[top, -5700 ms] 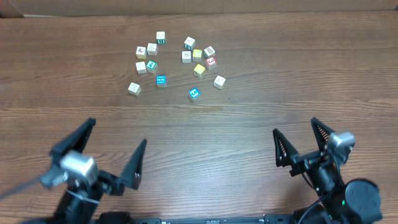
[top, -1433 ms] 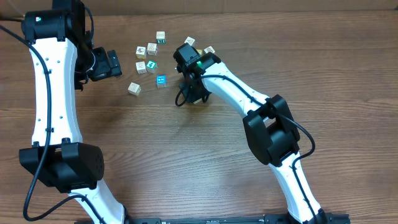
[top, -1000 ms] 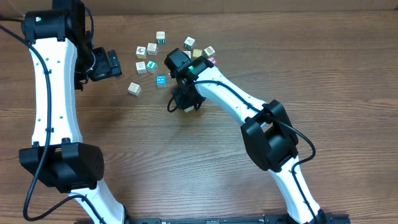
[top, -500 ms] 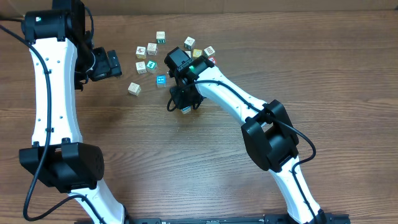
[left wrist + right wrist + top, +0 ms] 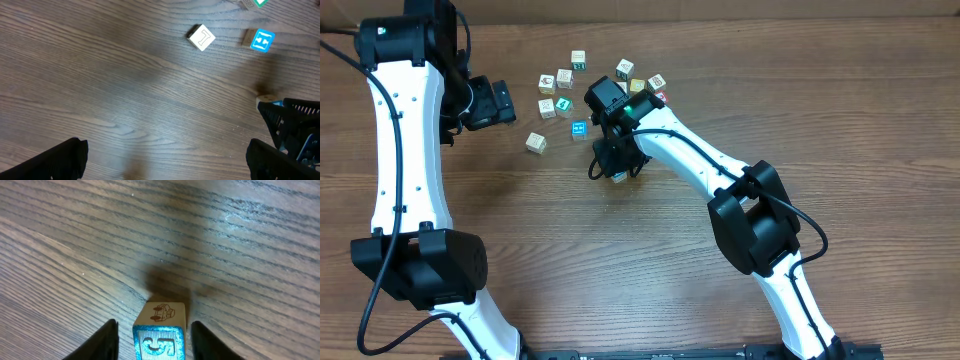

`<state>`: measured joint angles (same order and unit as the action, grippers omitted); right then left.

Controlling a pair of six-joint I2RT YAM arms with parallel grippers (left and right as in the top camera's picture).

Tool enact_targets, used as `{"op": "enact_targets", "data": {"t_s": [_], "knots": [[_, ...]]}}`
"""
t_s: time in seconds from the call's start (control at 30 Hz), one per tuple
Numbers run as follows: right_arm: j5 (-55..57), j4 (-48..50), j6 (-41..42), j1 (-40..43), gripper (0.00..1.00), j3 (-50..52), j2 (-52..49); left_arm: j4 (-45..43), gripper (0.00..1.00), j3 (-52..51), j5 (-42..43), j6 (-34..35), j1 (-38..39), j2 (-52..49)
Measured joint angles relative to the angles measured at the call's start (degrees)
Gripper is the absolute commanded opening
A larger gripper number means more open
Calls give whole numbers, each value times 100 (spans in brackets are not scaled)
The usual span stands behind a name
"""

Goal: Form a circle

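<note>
A bright blue cube (image 5: 159,342) with a brown print on its cream side stands on the wood between my right gripper's fingers (image 5: 107,341). There is a gap on each side, so the right gripper (image 5: 156,341) is open around it and touches nothing. From overhead this gripper (image 5: 615,165) covers most of that cube. The other blue cube (image 5: 579,129) lies just up-left of it, and a cream cube (image 5: 536,142) lies farther left. A red cube (image 5: 659,97) peeks out behind the right arm. My left gripper (image 5: 498,100) hangs open and empty to the left of the cubes.
Loose cubes are scattered at the back: a teal-green one (image 5: 563,106), a yellow one (image 5: 638,86) and several white ones (image 5: 579,60). The right arm (image 5: 690,150) stretches diagonally across the table. In the left wrist view, the cream cube (image 5: 201,37) and blue cube (image 5: 262,40) lie ahead.
The right gripper brought the blue cube left and toward the front, set it on the table, and its jaws have spread off it. The left arm has stayed still.
</note>
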<state>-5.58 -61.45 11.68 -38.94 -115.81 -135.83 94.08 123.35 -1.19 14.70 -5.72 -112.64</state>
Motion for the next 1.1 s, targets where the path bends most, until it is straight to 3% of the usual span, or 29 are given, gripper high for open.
{"op": "enact_targets", "data": {"t_s": [0.3, 0.4, 0.73, 0.93, 1.1], "knots": [[-4, -118, 9, -11, 41, 0, 0, 0, 100, 0, 0, 0, 0, 0], [-4, -114, 15, -11, 50, 0, 0, 0, 100, 0, 0, 0, 0, 0], [195, -125, 28, 39, 54, -284, 0, 0, 99, 0, 0, 0, 0, 0], [474, -459, 151, 476, 54, -1239, 37, 0, 100, 0, 0, 0, 0, 0], [584, -678, 505, 1178, 55, -1368, 109, 0, 99, 0, 0, 0, 0, 0]]}}
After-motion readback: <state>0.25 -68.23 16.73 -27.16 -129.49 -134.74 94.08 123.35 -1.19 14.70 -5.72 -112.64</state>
